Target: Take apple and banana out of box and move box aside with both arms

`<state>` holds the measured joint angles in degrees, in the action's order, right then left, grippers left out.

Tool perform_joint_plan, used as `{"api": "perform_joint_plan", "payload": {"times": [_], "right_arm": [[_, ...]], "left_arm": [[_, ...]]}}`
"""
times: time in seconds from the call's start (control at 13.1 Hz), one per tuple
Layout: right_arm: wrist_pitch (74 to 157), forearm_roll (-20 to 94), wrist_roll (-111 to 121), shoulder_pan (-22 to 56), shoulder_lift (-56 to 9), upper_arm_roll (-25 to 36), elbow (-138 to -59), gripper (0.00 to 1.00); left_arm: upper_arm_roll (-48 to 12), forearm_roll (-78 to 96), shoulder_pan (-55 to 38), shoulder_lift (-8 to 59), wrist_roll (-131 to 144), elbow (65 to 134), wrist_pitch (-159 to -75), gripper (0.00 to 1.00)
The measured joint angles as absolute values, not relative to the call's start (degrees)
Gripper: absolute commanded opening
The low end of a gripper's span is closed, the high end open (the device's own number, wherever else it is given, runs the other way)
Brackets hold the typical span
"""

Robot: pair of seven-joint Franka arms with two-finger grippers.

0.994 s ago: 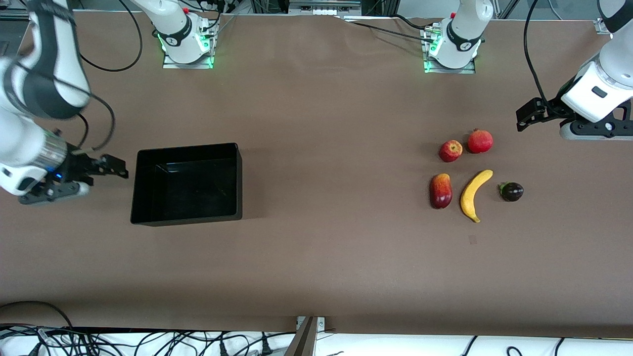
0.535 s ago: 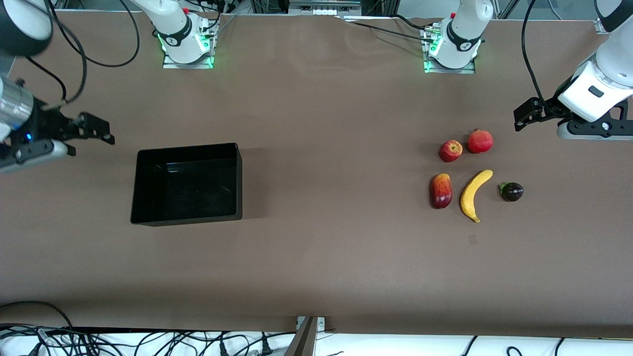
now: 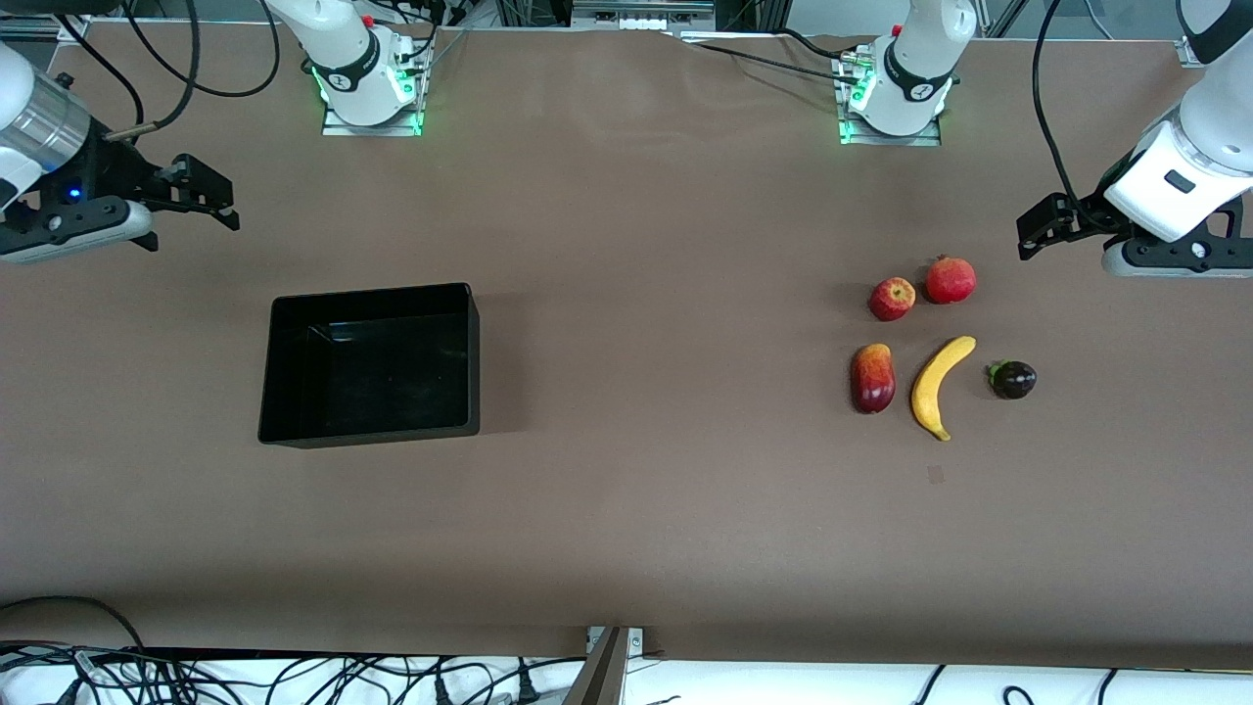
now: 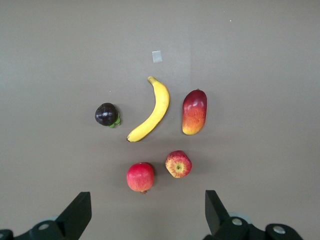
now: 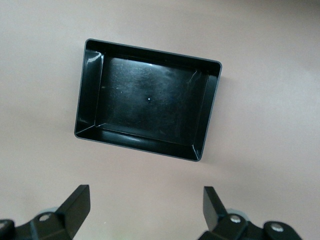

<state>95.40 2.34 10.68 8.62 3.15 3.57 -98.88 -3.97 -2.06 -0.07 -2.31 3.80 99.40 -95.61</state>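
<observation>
Looking across the table, we find the box (image 3: 370, 364) empty and standing alone toward the right arm's end, while the apple (image 3: 892, 299) and the banana (image 3: 939, 385) lie on the bare table (image 3: 646, 294) toward the left arm's end, well apart from it. That spread reads to us as a finished job: both fruits are out and the box sits far from them. The apple rests just beside a pomegranate (image 3: 951, 279), with the banana nearer the front camera, between a mango (image 3: 873, 377) and a dark mangosteen (image 3: 1012, 379). We hold our left gripper (image 3: 1040, 223) up over the table's edge by the fruit, its fingers spread wide and empty, and its wrist view looks straight down on all five fruits. Our right gripper (image 3: 201, 191) hangs over bare table near the box, likewise wide and holding nothing, with the whole box framed in its wrist view. We judge both arms are parked high and clear so nothing gets knocked.
</observation>
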Motion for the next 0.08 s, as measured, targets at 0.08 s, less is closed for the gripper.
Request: {"api": "perform_joint_plan", "payload": {"times": [0.08], "right_arm": [[95.55,2.31,10.68,8.61,3.07,3.56,-98.88,1.0]], "left_arm": [[-3.97,-2.06,-0.07,-2.3,3.8,99.4,-95.61,1.0]]}}
